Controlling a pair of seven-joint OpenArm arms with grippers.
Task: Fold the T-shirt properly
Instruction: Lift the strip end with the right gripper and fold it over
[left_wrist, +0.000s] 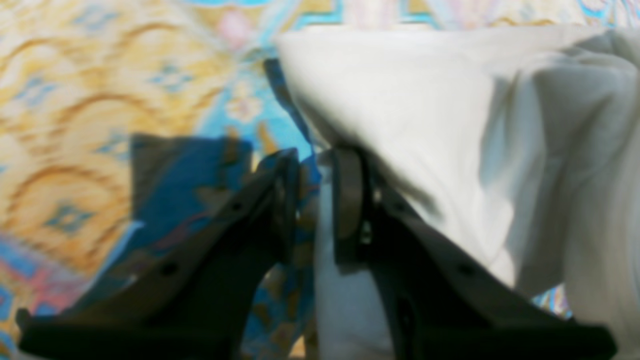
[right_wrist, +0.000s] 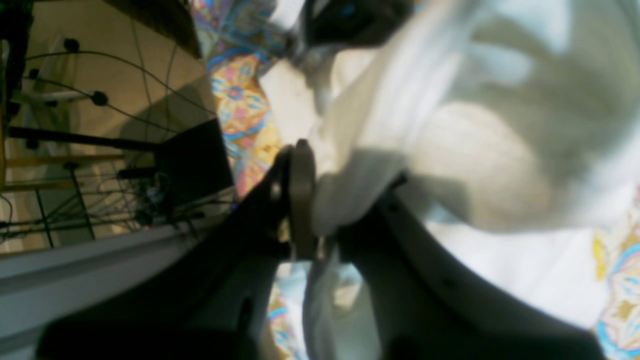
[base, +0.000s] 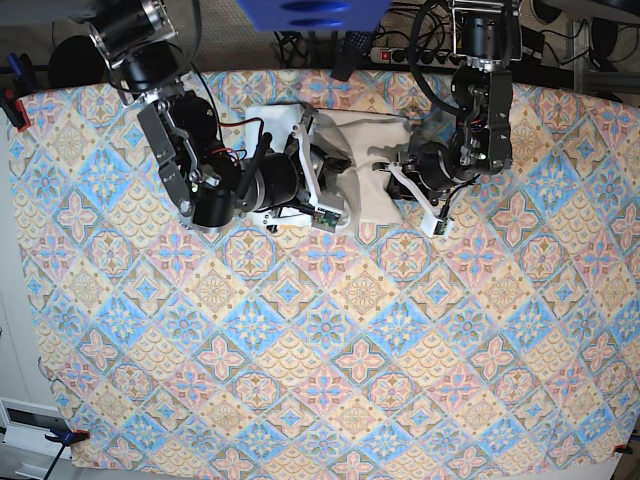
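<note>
**T-shirt bunched between two claws at the desk's far side**

The T-shirt (base: 365, 165) lies crumpled on the desk (base: 330, 340), near its far edge and about midway across. In the base view the right claw (base: 318, 170) meets the cloth from the left and the left claw (base: 398, 168) from the right, each with a fold between its jaws. The near half of the desk lies before them.

Base view: overhead, looking straight down from well above on the whole patterned tablecloth (base: 330, 340), both arms at its far edge. Left wrist view: mounted behind the left gripper (left_wrist: 316, 200), very close, blurred, facing cloth and T-shirt (left_wrist: 425, 115). Right wrist view: behind the right gripper (right_wrist: 320, 200), equally close. All three share the bunched T-shirt.
</note>
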